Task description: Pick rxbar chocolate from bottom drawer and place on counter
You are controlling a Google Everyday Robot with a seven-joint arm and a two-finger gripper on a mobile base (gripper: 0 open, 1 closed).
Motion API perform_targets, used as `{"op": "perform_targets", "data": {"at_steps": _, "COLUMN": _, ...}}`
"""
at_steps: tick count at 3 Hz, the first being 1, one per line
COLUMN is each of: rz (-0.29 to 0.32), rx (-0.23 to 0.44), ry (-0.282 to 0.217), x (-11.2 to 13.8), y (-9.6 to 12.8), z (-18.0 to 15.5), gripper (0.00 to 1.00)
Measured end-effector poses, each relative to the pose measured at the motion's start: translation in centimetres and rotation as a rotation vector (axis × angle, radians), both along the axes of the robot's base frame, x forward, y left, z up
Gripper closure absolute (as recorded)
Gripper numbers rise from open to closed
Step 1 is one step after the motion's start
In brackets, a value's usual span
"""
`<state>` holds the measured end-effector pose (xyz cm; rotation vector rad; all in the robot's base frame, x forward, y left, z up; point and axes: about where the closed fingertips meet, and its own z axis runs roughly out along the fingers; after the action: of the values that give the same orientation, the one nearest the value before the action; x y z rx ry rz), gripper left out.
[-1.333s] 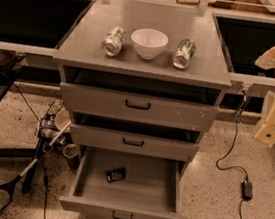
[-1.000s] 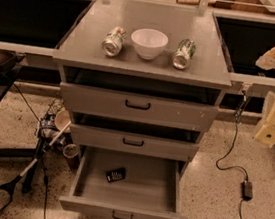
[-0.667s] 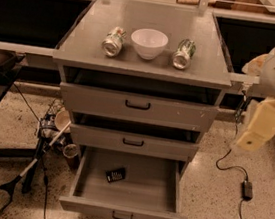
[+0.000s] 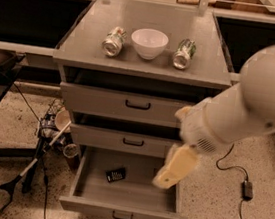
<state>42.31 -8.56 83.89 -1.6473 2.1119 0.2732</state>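
The rxbar chocolate (image 4: 116, 175), a small black wrapped bar, lies flat on the floor of the bottom drawer (image 4: 124, 211), left of its middle. That drawer is pulled well out. My white arm reaches in from the right, and the gripper (image 4: 175, 167) hangs over the drawer's right part, to the right of the bar and apart from it. The counter (image 4: 143, 64) is the grey cabinet top above.
On the counter stand a white bowl (image 4: 149, 42) between two tipped cans (image 4: 113, 41) (image 4: 183, 53). The two upper drawers (image 4: 138, 105) are slightly out. Cables and a black stand (image 4: 28, 173) crowd the floor at left. A power adapter (image 4: 247, 189) lies at right.
My arm has swung from the right edge of the view leftward and down, bringing the gripper over the open bottom drawer. The bar, the cans and the bowl have not moved.
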Motion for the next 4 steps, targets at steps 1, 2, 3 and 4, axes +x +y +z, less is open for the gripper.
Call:
{"op": "perform_targets", "data": {"at_steps": 1, "rz": -0.034, "rx": 0.072, "ry": 0.139, "x": -1.6, "y": 6.6, "z": -8.7, "gripper": 0.0}}
{"op": "perform_targets", "data": {"at_steps": 2, "rz": -0.077, "rx": 0.082, "ry": 0.258, "x": -2.6, "y": 11.3, "z": -17.7, "gripper": 0.0}}
{"op": "perform_targets", "data": {"at_steps": 3, "rz": -0.149, "rx": 0.124, "ry": 0.25, "x": -1.4, "y": 12.7, "z": -18.1, "gripper": 0.0}}
{"op": "perform_targets", "data": {"at_steps": 4, "rz": -0.15, "rx": 0.124, "ry": 0.249, "x": -1.4, "y": 12.6, "z": -18.1, "gripper": 0.0}}
